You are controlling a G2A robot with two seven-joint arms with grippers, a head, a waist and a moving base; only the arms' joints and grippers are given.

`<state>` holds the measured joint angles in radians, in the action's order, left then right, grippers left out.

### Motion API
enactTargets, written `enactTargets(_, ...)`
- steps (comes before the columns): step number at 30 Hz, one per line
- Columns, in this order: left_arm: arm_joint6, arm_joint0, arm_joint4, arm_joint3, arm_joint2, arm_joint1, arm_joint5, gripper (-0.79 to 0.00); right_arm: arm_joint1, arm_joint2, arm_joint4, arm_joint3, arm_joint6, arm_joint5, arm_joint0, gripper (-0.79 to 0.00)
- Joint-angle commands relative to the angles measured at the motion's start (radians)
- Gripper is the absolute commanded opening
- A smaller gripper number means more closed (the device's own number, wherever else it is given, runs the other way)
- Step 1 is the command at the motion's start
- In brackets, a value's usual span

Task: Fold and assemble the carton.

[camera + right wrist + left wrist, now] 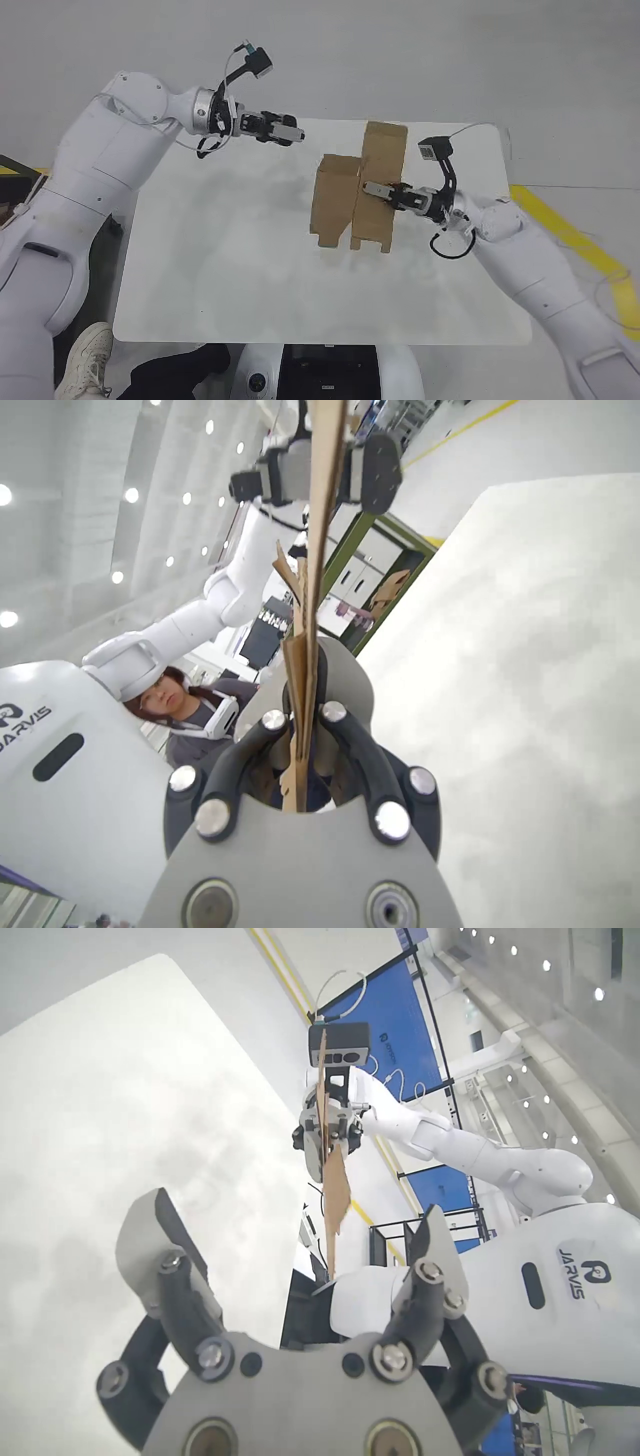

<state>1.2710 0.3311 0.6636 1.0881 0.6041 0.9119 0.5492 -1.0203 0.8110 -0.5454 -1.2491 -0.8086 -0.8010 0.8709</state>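
**Flat carton pinched from the right, open room to its left**

The flattened brown cardboard carton (345, 195) is held over the far right part of the white rectangular tabletop (230, 280). Both wrist views see it edge-on as thin layered card. The right pincer (372, 190) is clamped onto the carton's right-hand panel, with the layers squeezed between its fingers. The left pincer (297, 133) sits well apart to the carton's left, by the tabletop's far edge, its jaws spread wide and holding nothing. Bare tabletop stretches left of the carton and nearer the robot.
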Motion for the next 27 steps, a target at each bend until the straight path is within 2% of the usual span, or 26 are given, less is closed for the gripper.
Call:
enactTargets(1, 0.001, 0.022, 0.015, 0.013, 0.019, -0.009, -0.002, 0.000, 0.005, 0.024, 0.049, -0.023, 0.073, 0.032, 0.027, -0.785)
enactTargets(3, 0.001, 0.045, 0.015, 0.035, 0.036, -0.019, -0.001, 0.000, 0.010, 0.048, 0.093, -0.055, 0.141, 0.062, 0.061, -0.785)
enactTargets(7, 0.002, 0.083, -0.011, 0.081, 0.057, -0.031, -0.002, 0.000, 0.011, 0.052, 0.100, -0.060, 0.151, 0.065, 0.067, -0.785)
enactTargets(23, 0.002, 0.083, -0.011, 0.081, 0.057, -0.031, -0.002, 0.000, 0.010, 0.052, 0.100, -0.062, 0.155, 0.069, 0.069, -0.785)
enactTargets(27, -0.079, 0.115, -0.028, 0.106, 0.071, -0.031, -0.034, 0.000, 0.000, 0.051, 0.103, -0.097, 0.227, 0.148, 0.086, -0.785)
